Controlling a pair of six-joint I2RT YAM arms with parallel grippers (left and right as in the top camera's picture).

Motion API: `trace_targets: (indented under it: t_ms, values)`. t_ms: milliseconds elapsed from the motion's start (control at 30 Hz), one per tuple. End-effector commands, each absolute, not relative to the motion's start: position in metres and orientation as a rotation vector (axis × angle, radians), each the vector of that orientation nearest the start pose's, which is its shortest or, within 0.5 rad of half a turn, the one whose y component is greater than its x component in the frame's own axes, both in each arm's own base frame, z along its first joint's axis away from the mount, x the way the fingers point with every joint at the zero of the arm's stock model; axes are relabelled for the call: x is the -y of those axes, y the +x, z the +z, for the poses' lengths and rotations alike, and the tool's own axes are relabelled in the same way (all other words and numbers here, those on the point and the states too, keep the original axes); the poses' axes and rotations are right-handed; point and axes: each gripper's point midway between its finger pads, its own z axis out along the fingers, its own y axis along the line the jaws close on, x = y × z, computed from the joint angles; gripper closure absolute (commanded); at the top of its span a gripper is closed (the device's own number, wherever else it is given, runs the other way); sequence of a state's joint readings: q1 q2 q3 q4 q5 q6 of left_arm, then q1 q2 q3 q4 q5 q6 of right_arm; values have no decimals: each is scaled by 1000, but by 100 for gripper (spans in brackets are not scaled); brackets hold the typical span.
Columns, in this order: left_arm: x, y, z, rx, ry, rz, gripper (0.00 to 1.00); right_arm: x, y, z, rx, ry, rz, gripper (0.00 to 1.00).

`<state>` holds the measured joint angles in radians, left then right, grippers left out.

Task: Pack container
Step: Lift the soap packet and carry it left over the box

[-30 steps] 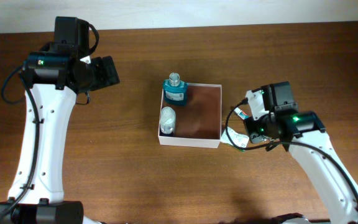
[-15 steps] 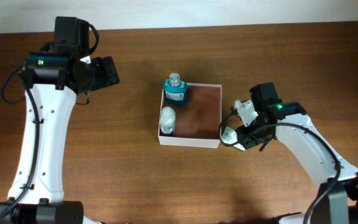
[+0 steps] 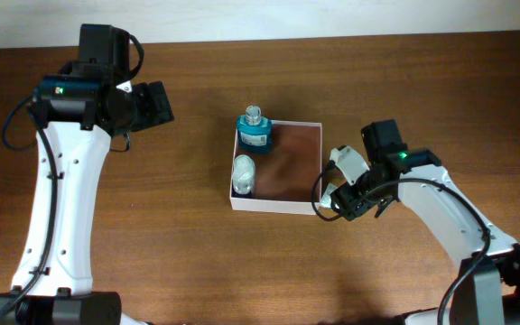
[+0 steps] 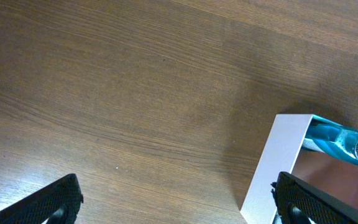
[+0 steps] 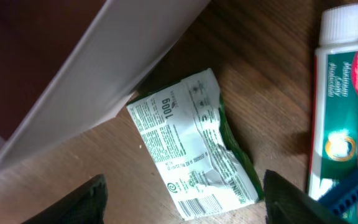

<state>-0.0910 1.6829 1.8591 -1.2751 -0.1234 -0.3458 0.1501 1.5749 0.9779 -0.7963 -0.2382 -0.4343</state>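
Hovering right gripper [image 5: 186, 194], jaws spread wide, over sachet [image 5: 191, 149] lying against container [image 5: 104, 81] wall. Likely risking a finger snagging that wall, or sachet sliding under it.

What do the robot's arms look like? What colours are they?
The left arm and right arm are long white tubes with chunky black joints. Thin black cables loop beside them, and each arm has a tiny green light. The left gripper and right gripper have black jaws.
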Motion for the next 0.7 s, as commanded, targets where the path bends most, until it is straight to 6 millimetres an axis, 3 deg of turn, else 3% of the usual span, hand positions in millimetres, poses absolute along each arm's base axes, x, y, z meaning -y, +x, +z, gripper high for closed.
trace_targets:
  t_ms: [0, 333, 667]
  values:
    - [13, 391, 267, -2608, -386, 21, 1, -86, 284, 41, -2767, -928, 335, 26]
    - [13, 391, 267, -2608, -386, 21, 1, -86, 283, 34, -2747, -967, 328, 27]
    - [13, 391, 267, -2608, -386, 21, 0, -83, 276, 3, -2789, -993, 327, 28]
